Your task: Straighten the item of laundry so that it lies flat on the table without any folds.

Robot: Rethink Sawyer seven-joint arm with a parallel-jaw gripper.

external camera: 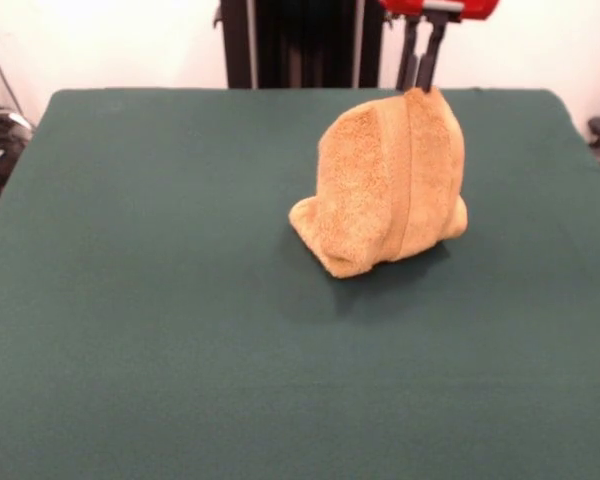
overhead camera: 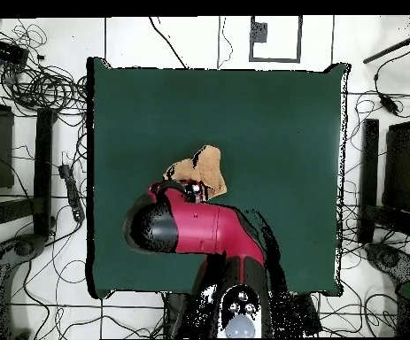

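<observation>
The item of laundry [external camera: 390, 185], a golden-orange terry towel, hangs in a bunched, folded drape, and its lower end rests on the green table [external camera: 130, 300]. A woven band runs down its front. My gripper [external camera: 422, 88] comes down from the top edge and is shut on the towel's uppermost corner. In the overhead view the towel [overhead camera: 201, 170] shows near the middle of the table [overhead camera: 279, 133], partly hidden under my red arm [overhead camera: 208, 226]. The gripper itself is hidden beneath the arm there.
Green cloth spreads wide on every side of the towel. Cables and equipment [overhead camera: 31, 84] lie on the floor around the table's edges.
</observation>
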